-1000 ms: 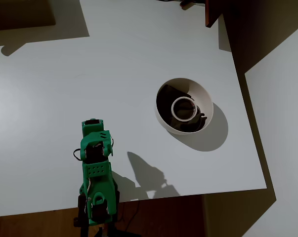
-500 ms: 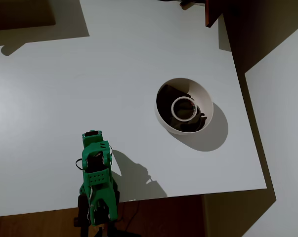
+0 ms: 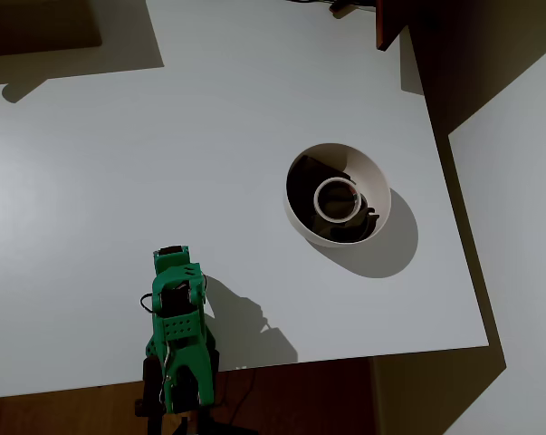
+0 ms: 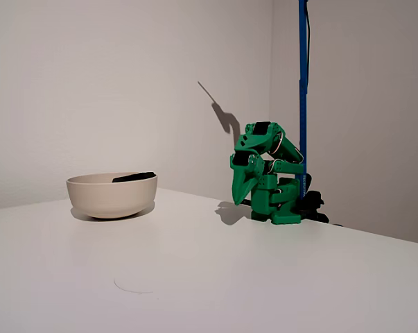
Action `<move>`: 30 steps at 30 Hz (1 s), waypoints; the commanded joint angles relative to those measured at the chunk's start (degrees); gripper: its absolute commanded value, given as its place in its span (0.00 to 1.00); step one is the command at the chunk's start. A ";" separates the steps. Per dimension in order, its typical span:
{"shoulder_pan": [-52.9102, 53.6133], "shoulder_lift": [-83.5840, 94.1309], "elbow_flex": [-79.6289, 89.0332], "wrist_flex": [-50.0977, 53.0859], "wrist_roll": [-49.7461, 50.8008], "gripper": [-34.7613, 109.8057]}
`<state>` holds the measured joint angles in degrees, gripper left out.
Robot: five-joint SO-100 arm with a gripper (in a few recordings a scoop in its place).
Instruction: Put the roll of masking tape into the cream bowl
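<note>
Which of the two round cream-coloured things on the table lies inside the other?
The roll of masking tape: the small ring with a wide hole, lying on the black things in the cream bowl, which is much wider and stands directly on the table.

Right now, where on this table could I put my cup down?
The white table is bare left of and above the cream bowl. Avoid the bowl, which holds the roll of masking tape, and the bottom-left edge where the green arm sits folded.

The roll of masking tape [image 3: 336, 200] lay flat inside the cream bowl [image 3: 296, 217], well clear of the folded-up gripper's [image 3: 170, 261] jaws.
</note>
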<state>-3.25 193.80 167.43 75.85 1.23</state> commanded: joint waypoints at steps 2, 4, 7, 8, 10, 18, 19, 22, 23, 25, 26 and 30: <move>-0.18 0.44 0.09 0.35 0.62 0.18; -0.18 0.44 0.09 0.44 0.26 0.18; 0.09 0.44 0.00 1.41 -0.09 0.18; 0.26 0.44 -0.09 1.58 -0.18 0.18; 0.44 0.44 -0.09 1.85 -0.35 0.18; 0.53 0.44 -0.26 2.55 -0.18 0.18; 0.70 0.44 -0.26 2.55 -0.09 0.18; 1.14 0.44 -0.26 2.64 0.44 0.18; 1.23 0.44 -0.26 2.64 0.35 0.18; 1.23 0.44 -0.35 2.64 0.35 0.18; 1.23 0.44 -0.35 2.64 0.35 0.18; 1.23 0.44 -0.35 2.64 0.35 0.18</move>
<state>-1.85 193.80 167.87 77.78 0.70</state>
